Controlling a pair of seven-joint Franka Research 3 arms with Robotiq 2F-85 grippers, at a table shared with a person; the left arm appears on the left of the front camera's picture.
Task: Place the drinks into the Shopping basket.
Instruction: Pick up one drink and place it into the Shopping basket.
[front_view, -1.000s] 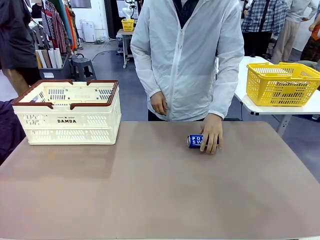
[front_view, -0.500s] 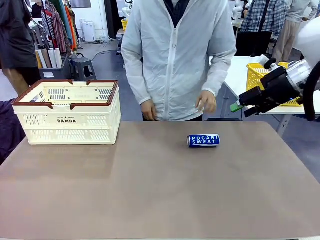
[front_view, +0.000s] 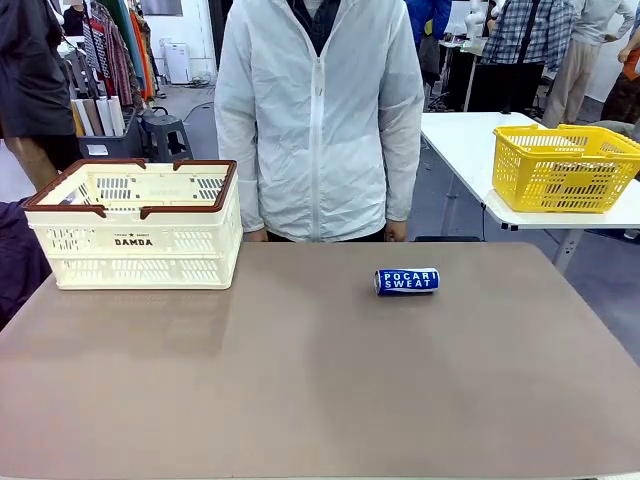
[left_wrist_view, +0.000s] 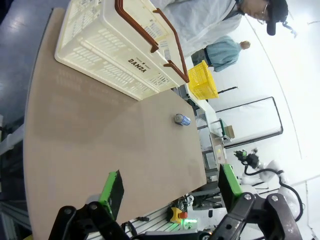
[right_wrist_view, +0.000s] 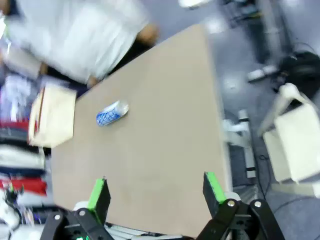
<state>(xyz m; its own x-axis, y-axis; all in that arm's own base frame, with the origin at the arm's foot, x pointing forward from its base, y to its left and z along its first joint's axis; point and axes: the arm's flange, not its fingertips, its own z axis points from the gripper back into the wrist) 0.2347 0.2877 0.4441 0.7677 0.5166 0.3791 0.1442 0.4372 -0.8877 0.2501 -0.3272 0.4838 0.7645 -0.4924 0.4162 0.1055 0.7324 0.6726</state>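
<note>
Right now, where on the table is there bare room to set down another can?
The near half of the table is bare, as is the stretch between basket and can, and the right side past the can. Crowded: the far left corner, where the basket stands. A person stands at the far edge.

Front view: person (front_view: 318, 120) cut off above the shoulders by the top edge, hands mostly hidden behind the far edge of the table (front_view: 300, 380) | Shopping basket (front_view: 133, 240) floor hidden by its own walls | Right wrist view: motion-blurred throughout, drink can (right_wrist_view: 112, 113) lettering unreadable, Shopping basket a pale smear | Left wrist view: drink can too small to read, Shopping basket cut by the top edge
</note>
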